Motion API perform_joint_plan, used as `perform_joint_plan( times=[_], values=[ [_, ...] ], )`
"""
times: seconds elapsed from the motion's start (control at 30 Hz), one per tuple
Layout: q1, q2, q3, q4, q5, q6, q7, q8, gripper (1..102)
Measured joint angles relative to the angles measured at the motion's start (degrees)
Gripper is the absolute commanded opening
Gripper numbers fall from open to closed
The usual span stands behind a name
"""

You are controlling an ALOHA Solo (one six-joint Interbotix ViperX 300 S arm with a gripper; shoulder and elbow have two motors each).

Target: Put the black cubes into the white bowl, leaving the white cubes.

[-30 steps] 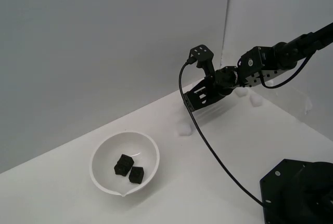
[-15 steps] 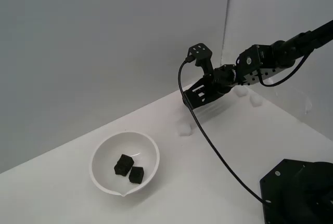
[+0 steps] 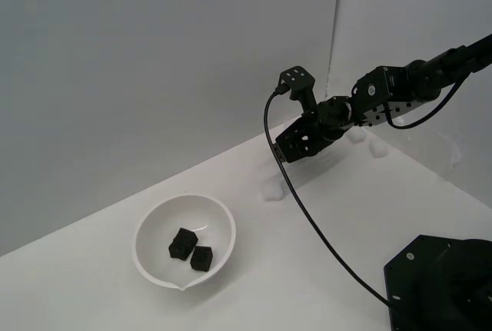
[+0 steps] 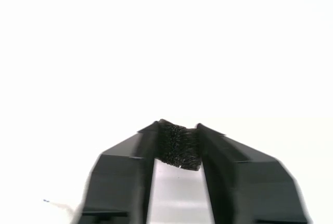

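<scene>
The white bowl (image 3: 184, 240) sits toward the exterior view's left and holds two black cubes (image 3: 182, 243) (image 3: 202, 258). A third black cube (image 4: 178, 143) is pinched between my gripper's fingers in the wrist view. My gripper (image 3: 286, 147) hangs a little above the surface near the back wall, to the bowl's right, shut on that cube. One white cube (image 3: 271, 190) lies just below the gripper. Two more white cubes (image 3: 355, 136) (image 3: 379, 148) lie behind the arm, faint against the surface.
The arm's black base (image 3: 442, 285) fills the exterior view's lower right corner. A black cable (image 3: 307, 216) trails from the wrist down to it. Grey walls meet in a corner behind the arm.
The gripper has stayed low in about the same place and closed, with the black cube held in it. The bowl and its two cubes have not moved.
</scene>
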Motion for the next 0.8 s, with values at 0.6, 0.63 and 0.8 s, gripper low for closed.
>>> perform_joint_plan(
  times=[0.6, 0.63, 0.8],
  values=[
    [0.09, 15.21, 14.85, 1.49, 1.49, 0.00, 7.82, 0.00, 3],
    [0.09, 16.70, 16.35, 1.49, 1.49, 0.00, 8.61, -0.44, 3],
    [0.00, 24.43, 24.35, 1.49, 1.49, -0.09, 13.45, -0.97, 3]
  ],
)
